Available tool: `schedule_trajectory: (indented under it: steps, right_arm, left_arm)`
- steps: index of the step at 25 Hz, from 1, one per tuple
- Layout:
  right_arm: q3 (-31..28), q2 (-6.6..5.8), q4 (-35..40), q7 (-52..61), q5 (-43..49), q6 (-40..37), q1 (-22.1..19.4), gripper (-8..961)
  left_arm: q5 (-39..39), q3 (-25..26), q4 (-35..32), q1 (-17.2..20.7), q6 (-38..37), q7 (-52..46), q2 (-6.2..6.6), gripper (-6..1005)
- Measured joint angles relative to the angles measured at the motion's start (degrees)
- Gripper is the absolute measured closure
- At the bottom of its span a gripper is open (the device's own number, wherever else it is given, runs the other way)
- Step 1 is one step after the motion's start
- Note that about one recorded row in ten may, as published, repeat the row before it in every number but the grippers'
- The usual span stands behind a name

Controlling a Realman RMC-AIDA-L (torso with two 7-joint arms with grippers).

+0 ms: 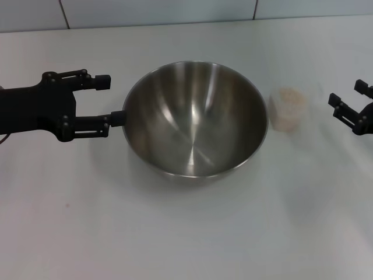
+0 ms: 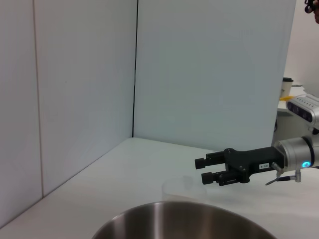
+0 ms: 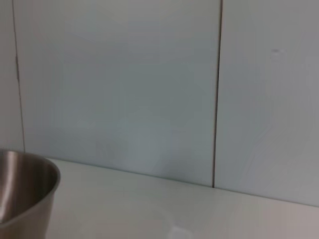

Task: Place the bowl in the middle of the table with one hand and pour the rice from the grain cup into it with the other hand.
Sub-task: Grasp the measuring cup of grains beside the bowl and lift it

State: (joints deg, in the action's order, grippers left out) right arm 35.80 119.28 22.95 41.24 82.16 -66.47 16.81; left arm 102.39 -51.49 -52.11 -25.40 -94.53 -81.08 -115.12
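One bowl (image 1: 195, 119) stands on the one table (image 1: 186, 233), and it is the only steel vessel in sight; its rim also shows in the left wrist view (image 2: 184, 221) and its side in the right wrist view (image 3: 25, 194). There is one grain cup (image 1: 287, 109), holding a single heap of rice (image 1: 288, 99). Two grippers are visible: the left gripper (image 1: 113, 99) with two fingers spread apart, and the right gripper (image 1: 348, 99), also with two fingers held apart. Two fingers of the right gripper (image 2: 203, 169) show again in the left wrist view.
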Motion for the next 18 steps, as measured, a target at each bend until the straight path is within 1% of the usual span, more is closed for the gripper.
schedule_trajectory:
  steps: [10, 18]
  right_arm:
    - [0.8, -0.01, -0.1, 0.0, 0.0, 1.6, 0.5, 284]
    - [0.8, -0.01, -0.6, 0.0, 0.0, 2.5, 1.0, 284]
  left_arm:
    - [0.0, -0.1, -0.3, 0.0, 0.3, 0.1, -0.34, 201]
    - [0.0, 0.0, -0.4, 0.0, 0.3, 0.1, -0.37, 201]
